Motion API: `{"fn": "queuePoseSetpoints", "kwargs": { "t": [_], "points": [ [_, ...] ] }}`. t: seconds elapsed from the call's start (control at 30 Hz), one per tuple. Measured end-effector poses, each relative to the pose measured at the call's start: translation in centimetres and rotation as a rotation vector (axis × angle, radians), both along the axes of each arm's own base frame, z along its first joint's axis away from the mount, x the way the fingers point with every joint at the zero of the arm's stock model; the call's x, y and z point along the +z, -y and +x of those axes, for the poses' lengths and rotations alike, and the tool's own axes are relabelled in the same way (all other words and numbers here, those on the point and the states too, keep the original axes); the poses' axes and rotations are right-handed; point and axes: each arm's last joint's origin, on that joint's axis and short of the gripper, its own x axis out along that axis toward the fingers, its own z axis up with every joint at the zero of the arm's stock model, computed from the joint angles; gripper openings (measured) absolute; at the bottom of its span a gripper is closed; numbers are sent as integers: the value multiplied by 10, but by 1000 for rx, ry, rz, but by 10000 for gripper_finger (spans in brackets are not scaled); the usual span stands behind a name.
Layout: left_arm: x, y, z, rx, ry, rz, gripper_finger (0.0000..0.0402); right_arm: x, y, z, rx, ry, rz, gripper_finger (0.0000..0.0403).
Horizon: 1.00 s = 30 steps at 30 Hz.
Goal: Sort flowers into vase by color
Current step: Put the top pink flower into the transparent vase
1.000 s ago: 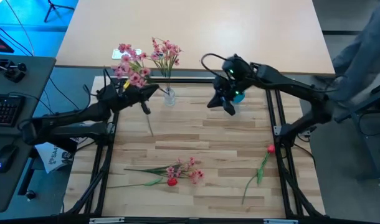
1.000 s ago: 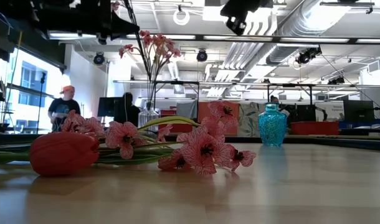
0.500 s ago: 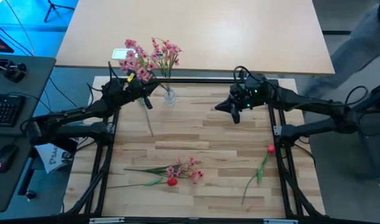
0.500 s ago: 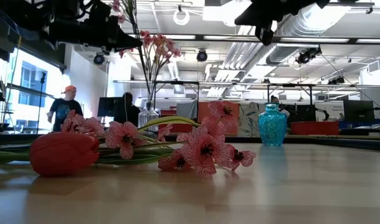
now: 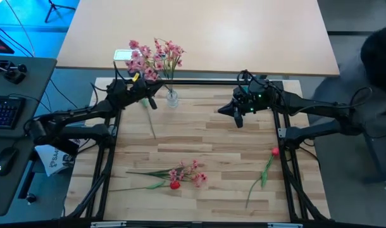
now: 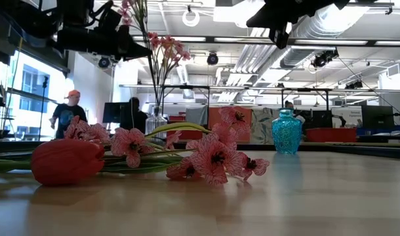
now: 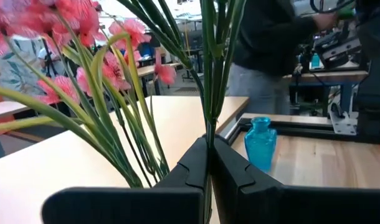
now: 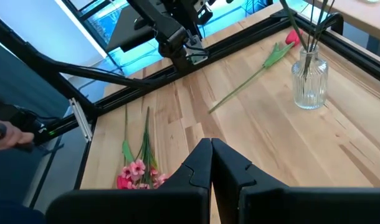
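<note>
My left gripper (image 5: 150, 103) is shut on a pink spray (image 5: 140, 60) just left of the clear glass vase (image 5: 172, 98), which holds another pink spray (image 5: 168, 50). A red tulip (image 8: 291, 37) lies on the table beside that vase, its stem (image 5: 152, 126) pointing toward the near edge. My right gripper (image 5: 236, 119) hangs shut and empty high up, close to the blue vase (image 6: 286, 131), which its arm hides in the high view. A pink spray (image 5: 186, 172) and a red tulip (image 5: 174, 185) lie heaped near the near edge. Another tulip (image 5: 274, 151) lies at the right. My left gripper pinches the green stems (image 7: 208, 127) of the pink spray between its two fingers. The fingers lie level and across the stems. The spray stands nearly upright, with its blossoms (image 6: 126, 9) above the gripper. The gripper hides the lower end of the stems, so I cannot tell where it sits.
Black frame rails (image 5: 199, 82) border the wooden table on all sides. A second, pale table (image 5: 199, 31) lies beyond the far rail. People (image 6: 64, 115) stand in the room behind. Bare wood (image 5: 212, 142) spreads across the middle of the table.
My left gripper has carried the pink spray a little toward the clear vase and sunk slightly, and the spray has tipped more upright. My right gripper has drawn back toward the table's right edge, then held still.
</note>
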Motion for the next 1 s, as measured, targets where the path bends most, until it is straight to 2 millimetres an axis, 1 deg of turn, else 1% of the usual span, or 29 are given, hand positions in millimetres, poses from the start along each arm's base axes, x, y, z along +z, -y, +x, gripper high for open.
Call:
{"fn": "queuePoseSetpoints", "kwargs": {
  "t": [0.5,0.77,0.93,1.0],
  "points": [
    [-11,-4,5,9,-38,-50,0,0,1,0,-31,-4,-14,0],
    [-20,-8,10,20,-79,-80,0,0,2,0,-52,-6,-22,0],
    [-21,-9,10,31,-78,-79,1,0,2,0,-54,-6,-23,0],
    [-21,-9,10,42,-78,-79,8,0,2,0,-55,-6,-24,0]
  ]
}}
